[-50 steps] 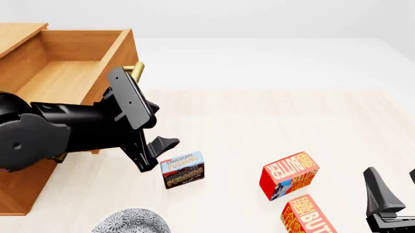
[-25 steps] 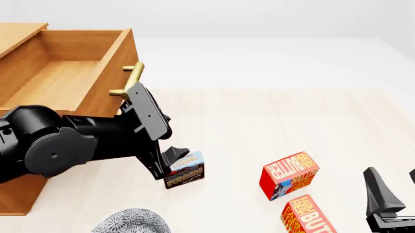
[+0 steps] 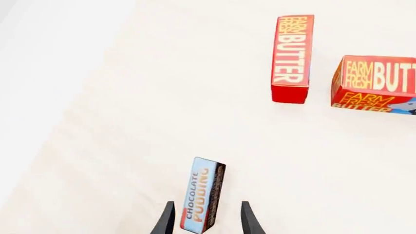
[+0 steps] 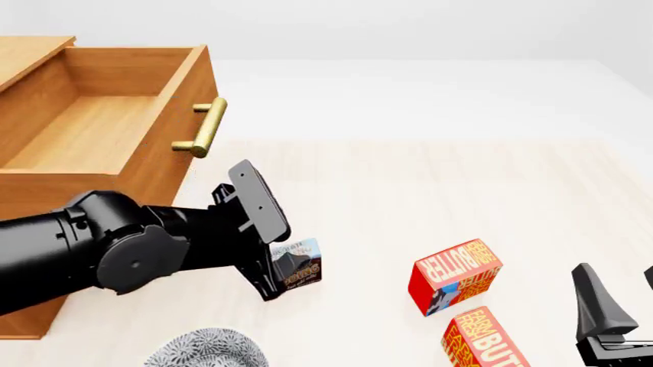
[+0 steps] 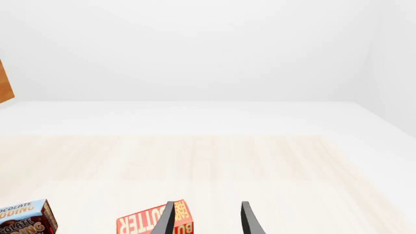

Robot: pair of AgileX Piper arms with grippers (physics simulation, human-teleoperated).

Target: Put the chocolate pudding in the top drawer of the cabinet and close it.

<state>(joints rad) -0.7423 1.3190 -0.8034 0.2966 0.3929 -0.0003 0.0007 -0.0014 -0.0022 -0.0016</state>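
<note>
My left gripper (image 3: 204, 222) comes down with jaws parted above the pudding (image 3: 202, 194), which sits upright on the table (image 4: 408, 199) at lower centre of the front frame, fingers not yet pressed to it. My right gripper (image 5: 204, 219) waits at lower right, jaws apart and empty, near two butter boxes (image 4: 455, 276). The top drawer (image 4: 102, 122) gapes open at upper left.
</note>
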